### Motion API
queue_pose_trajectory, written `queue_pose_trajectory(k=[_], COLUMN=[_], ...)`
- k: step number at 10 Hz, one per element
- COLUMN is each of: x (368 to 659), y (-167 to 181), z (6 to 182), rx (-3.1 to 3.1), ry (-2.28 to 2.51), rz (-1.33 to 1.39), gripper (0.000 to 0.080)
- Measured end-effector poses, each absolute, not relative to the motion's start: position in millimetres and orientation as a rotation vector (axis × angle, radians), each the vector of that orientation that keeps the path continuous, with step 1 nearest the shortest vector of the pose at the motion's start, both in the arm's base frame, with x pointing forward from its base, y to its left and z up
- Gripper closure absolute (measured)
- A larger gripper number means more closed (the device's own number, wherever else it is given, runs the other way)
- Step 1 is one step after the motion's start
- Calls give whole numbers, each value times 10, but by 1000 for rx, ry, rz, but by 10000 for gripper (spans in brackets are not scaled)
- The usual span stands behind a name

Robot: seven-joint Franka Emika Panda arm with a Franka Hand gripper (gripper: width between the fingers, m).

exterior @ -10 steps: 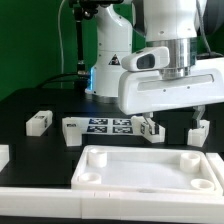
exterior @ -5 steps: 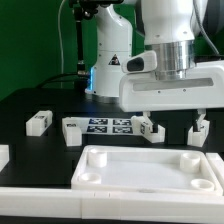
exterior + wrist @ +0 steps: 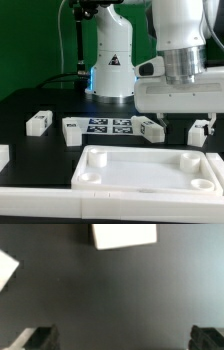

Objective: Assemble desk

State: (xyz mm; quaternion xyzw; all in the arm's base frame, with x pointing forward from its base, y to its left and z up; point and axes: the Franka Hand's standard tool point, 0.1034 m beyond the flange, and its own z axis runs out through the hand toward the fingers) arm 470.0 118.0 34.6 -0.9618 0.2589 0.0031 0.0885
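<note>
Worktop [image 3: 30, 98]: black and flat, it carried all the loose parts.
Arm [image 3: 112, 55]: white, it rose from the worktop's far edge, and its wrist hung over the exterior view's right side.
Tabletop [image 3: 140, 152]: a white rimmed panel with round corner sockets, it lay flat near the front edge, rim up.
Rail [image 3: 40, 205]: a long white strip lay along the front edge, just in front of the tabletop.
Marker board [image 3: 108, 125]: it lay flat at mid-worktop, behind the tabletop.
Legs: four white tagged blocks lay in a row behind the tabletop. The outer leg [image 3: 38, 121] was toward the exterior view's left. The second leg [image 3: 72, 131] and third leg [image 3: 150, 127] were just beside the marker board's ends. The fourth leg [image 3: 200, 132] was toward the exterior view's right.
Pincer [image 3: 124, 339]: released, its jaws stood wide apart with only bare worktop between them. It hung above the worktop near the fourth leg.
Wrist view: a white block [image 3: 125, 235] and a white corner [image 3: 5, 272] showed, but which parts they were could not be told.
</note>
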Motion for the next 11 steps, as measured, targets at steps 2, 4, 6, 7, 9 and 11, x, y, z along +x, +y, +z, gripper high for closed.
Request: queue_pose_trajectory(k=[2, 4, 6, 7, 9, 11], x=[4642, 4669, 4627, 4616, 4608, 4566], y=[1159, 1161, 1194, 1242, 1230, 1228], z=[329, 390, 382, 374, 368, 342], rx=[-2871, -2846, -2803, -2786, -2741, -2688], ry=[726, 705, 666, 659, 636, 594], rz=[120, 272, 451, 523, 665, 819], gripper=[150, 150, 150, 150, 150, 150])
